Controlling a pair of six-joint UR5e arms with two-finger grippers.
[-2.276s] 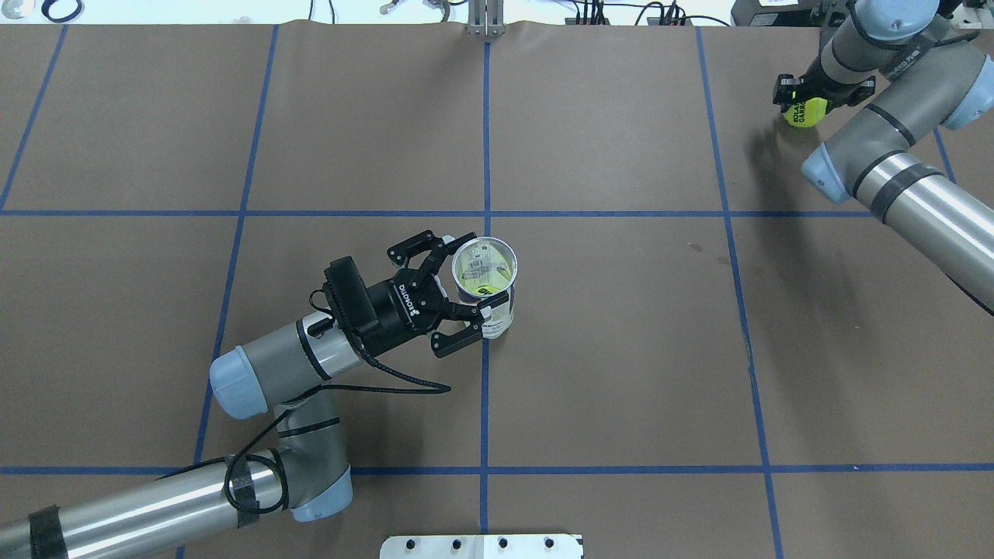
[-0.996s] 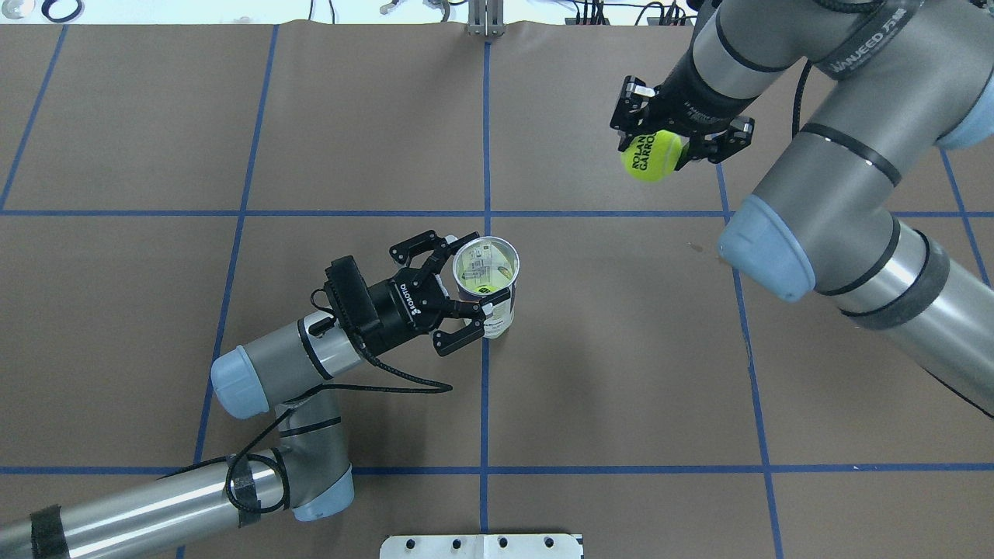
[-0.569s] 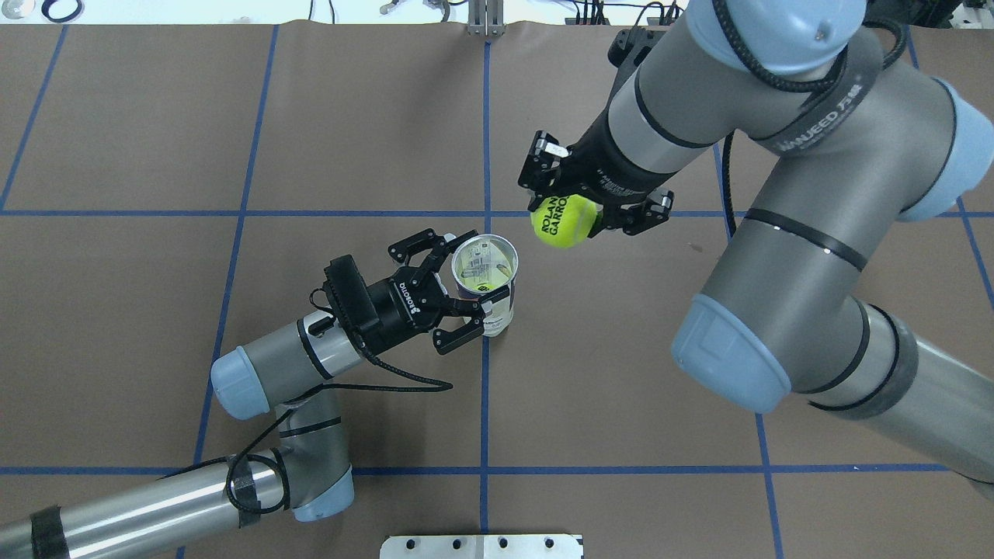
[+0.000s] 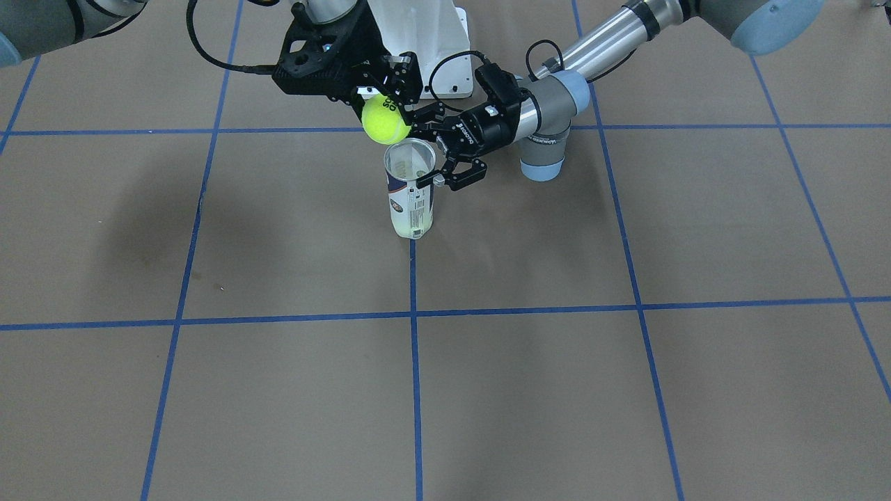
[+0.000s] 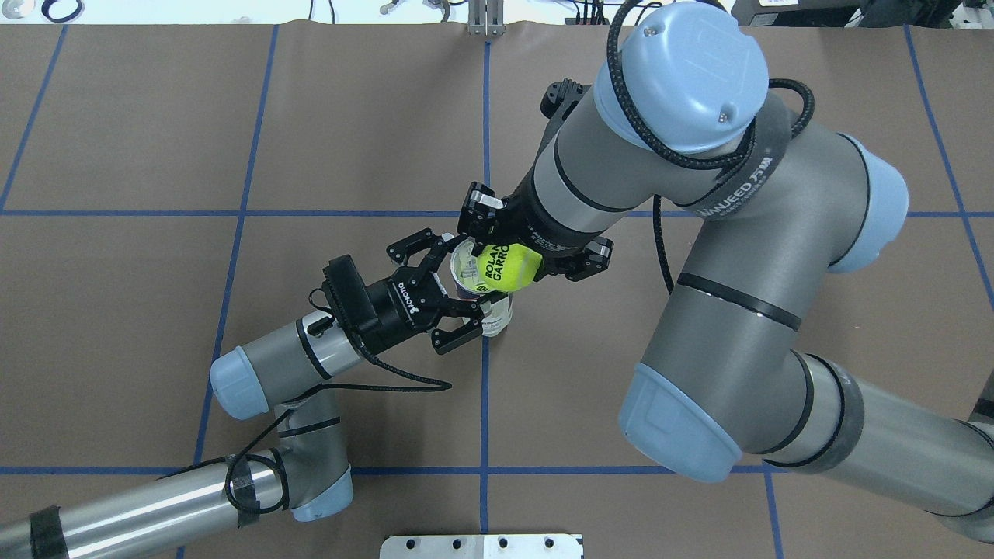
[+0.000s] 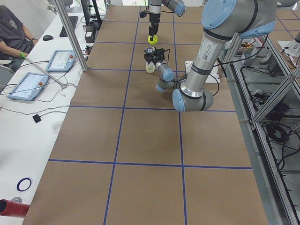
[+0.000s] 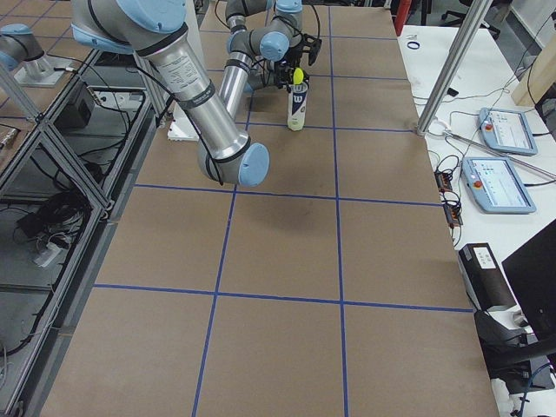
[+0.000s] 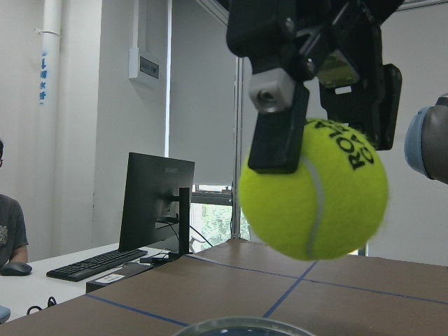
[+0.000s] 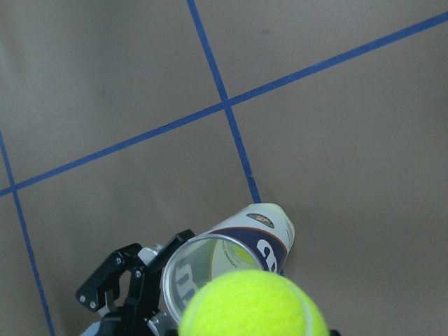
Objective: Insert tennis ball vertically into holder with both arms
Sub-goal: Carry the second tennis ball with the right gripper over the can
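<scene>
The holder (image 4: pixel 411 198) is a clear tube with a white and navy label, standing upright near the table's middle. It also shows in the overhead view (image 5: pixel 497 312). My left gripper (image 5: pixel 466 287) comes in from the side, its fingers closed around the tube's upper part just under the metal rim (image 9: pixel 210 241). My right gripper (image 4: pixel 381 104) points down and is shut on a yellow tennis ball (image 5: pixel 506 266). The ball (image 4: pixel 385 120) hangs just above the tube's open mouth, a little off centre. In the left wrist view the ball (image 8: pixel 315 199) floats clear above the rim.
The robot's white pedestal base (image 4: pixel 431 42) stands behind the tube. The right arm's big elbow (image 5: pixel 683 70) reaches over the table's near right part. Blue tape lines (image 5: pixel 485 116) grid the brown mat. A desk with tablets (image 6: pixel 28 84) and a seated person (image 6: pixel 11 33) flank the far side.
My right arm has carried the ball from the far right corner leftward and nearer, to just over the tube's mouth. My left gripper and the tube have not moved.
</scene>
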